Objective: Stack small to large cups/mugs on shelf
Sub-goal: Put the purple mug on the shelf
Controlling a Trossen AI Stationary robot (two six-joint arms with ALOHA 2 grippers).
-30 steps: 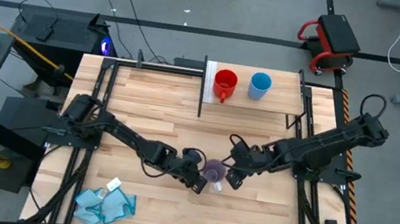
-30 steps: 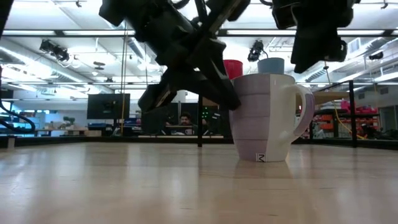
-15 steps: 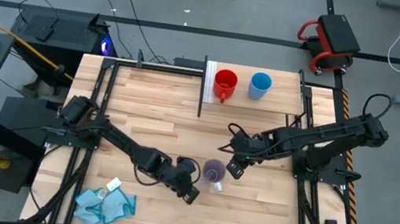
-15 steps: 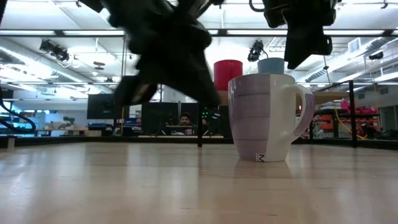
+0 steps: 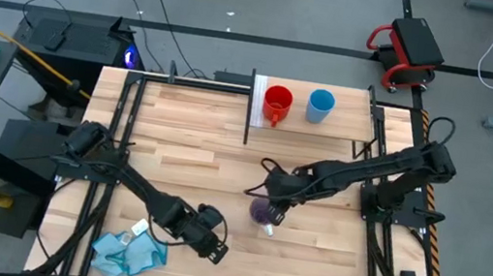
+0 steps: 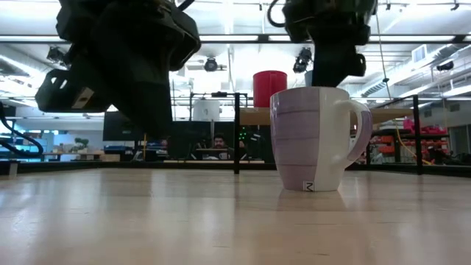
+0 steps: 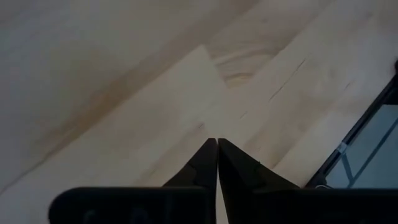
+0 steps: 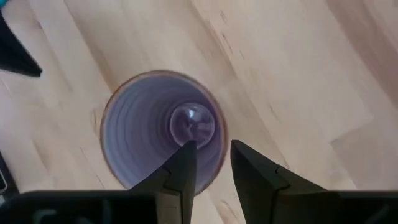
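One mug left on the table, and your right gripper [image 8: 208,163] hangs right over it.
Its fingers sit slightly apart above the rim of the pale purple mug [image 5: 264,211], which stands upright and empty mid-table; come down off-line and you likely clip the rim and tip it. On the shelf [image 5: 346,124], the red mug [image 5: 277,103] and light-blue cup [image 5: 320,105] stand side by side, nothing visible inside. Your left gripper [image 7: 217,163], pinched together, waits near the teal cloth [image 5: 130,252].

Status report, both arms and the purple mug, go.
Right gripper open, straddling purple mug's rim from above. Left gripper shut, empty, near the cloth. Red mug, blue cup on shelf. Path clear.
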